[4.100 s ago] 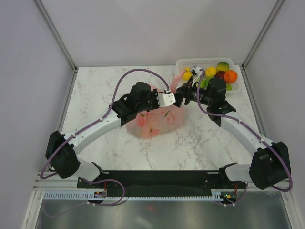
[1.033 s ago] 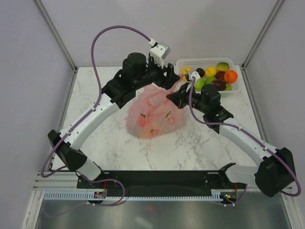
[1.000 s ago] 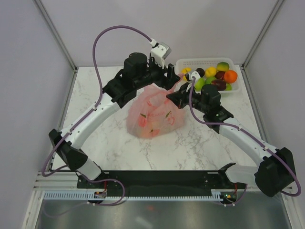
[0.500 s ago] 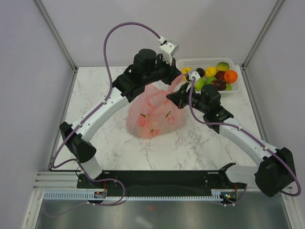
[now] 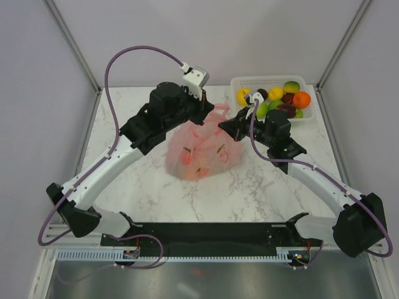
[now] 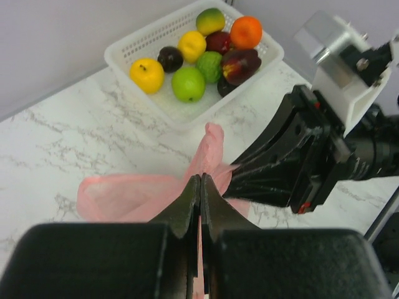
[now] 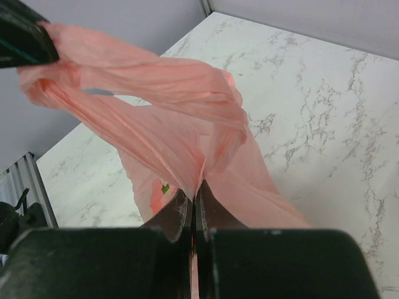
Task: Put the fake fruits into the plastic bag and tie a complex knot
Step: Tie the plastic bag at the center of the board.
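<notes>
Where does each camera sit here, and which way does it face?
Top external: above, behind the bases, looking down at the table; left arm and right arm show, meeting over the plastic bag.
Left wrist: on the left arm, facing the basket of fake fruits; left hand shut on the bag, right arm beyond.
Right wrist: on the right arm, facing across the table; right hand shut on the bag.
Both wrist views share the bag.

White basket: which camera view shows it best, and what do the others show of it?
Left wrist: the basket and its fruits show large and unblocked. Top external shows it small, partly behind the right arm. Right wrist misses it.
</notes>
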`<state>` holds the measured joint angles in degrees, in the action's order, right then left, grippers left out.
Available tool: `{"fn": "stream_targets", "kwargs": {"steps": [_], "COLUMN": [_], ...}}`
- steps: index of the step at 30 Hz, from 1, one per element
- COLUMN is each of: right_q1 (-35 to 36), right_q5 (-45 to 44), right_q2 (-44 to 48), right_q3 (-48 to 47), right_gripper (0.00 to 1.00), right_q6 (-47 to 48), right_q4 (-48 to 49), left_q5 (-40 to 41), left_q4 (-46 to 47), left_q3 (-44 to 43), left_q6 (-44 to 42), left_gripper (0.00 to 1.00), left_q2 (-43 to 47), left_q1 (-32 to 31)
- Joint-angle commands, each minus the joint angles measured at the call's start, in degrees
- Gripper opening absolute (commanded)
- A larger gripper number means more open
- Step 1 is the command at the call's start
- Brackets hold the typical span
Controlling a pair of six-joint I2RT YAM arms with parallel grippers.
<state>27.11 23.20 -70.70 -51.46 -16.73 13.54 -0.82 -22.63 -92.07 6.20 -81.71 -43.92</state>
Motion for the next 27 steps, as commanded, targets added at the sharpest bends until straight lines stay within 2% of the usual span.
{"fn": "stream_targets", "kwargs": {"steps": [1,12,15,16,19,22,24,25,27], "right_q1": [-0.66,-1.89,-2.06,-1.98,-1.98,-1.98,-1.98,-1.98,-2.06], "right_q5": [1.58,2.73,3.34,3.86,4.31,4.66,4.66,4.75,4.66], "right_q2": [-0.23,-0.32,-0.32,-0.32,-0.49,-0.67,-0.58,-0.58,-0.41], "right_q3": [-0.13,-0.30,-0.31,-0.39,-0.57,-0.66,-0.57,-0.57,-0.40], "right_gripper": [0.00,0.00,0.00,0.00,0.00,0.00,0.00,0.00,0.00], "right_q6": [-0.49,0.12,0.73,0.82,1.09,1.17,1.26,1.35,1.35], "right_q4": [-0.18,-1.59,-1.85,-2.02,-2.20,-2.29,-2.29,-2.29,-2.29], "left_q5": [7.04,19.79,21.21,20.43,19.45,17.87,15.69,15.24,13.05], "left_q4": [3.03,4.26,8.64,10.66,12.79,9.98,8.40,8.13,7.61], "left_q3": [5.22,27.02,33.08,35.36,34.34,29.43,26.87,24.42,21.77], "left_q6": [3.20,12.86,13.23,12.53,9.72,7.69,5.86,5.41,4.45], "left_gripper": [0.02,0.02,0.03,0.20,0.61,0.76,0.81,0.91,0.99], "left_q2": [6.28,18.68,23.43,24.66,26.87,25.64,24.06,22.14,20.11], "left_q1": [0.06,0.06,0.06,0.06,0.06,0.06,0.06,0.06,0.15]}}
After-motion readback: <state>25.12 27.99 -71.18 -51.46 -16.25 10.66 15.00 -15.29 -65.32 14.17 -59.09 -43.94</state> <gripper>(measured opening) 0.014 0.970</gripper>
